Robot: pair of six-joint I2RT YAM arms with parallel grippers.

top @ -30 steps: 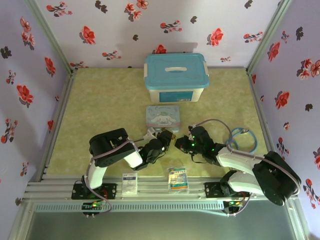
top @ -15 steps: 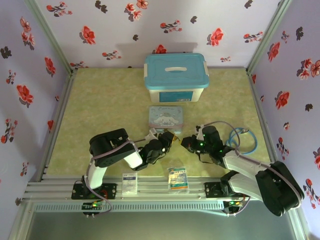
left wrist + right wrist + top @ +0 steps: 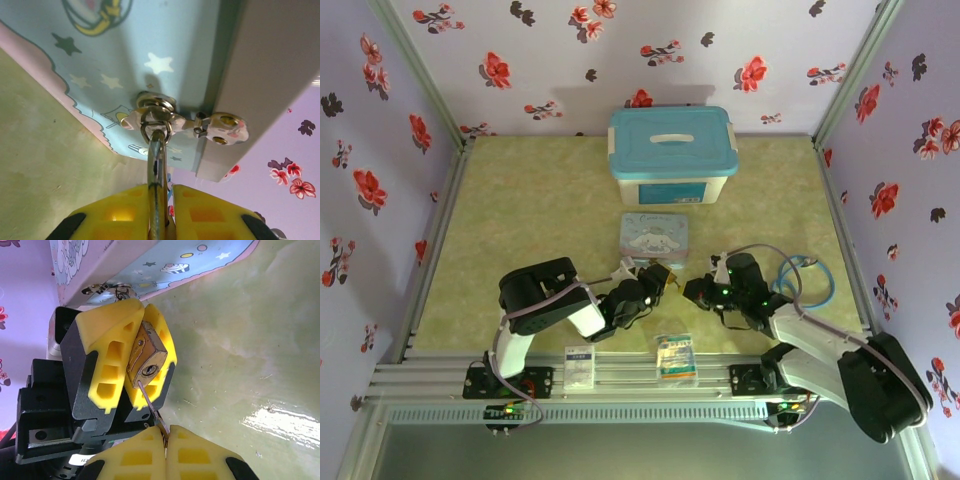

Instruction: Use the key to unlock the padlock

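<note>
Top external view: the pale green counter (image 3: 520, 200) carries a white storage box with a blue lid (image 3: 672, 150) at the back and, nearer the arms, a flat pale-blue cartoon tin (image 3: 654, 236). The left pincer (image 3: 658, 279) is clamped on the tiny brass-gold blocky padlock (image 3: 148, 360), whose thin silver shackle (image 3: 156, 160) runs through the ring of the tin's metal clasp (image 3: 156, 116). That grip seems meant to steady the body and turn its keyhole toward the other arm. The right pincer (image 3: 696, 290), pressed together, pinches the thin silvery metal key (image 3: 152, 407) by its head, blade aimed at the padlock. Its tip sits just beside the keyhole and, as far as I can judge, is not yet inside.
</note>
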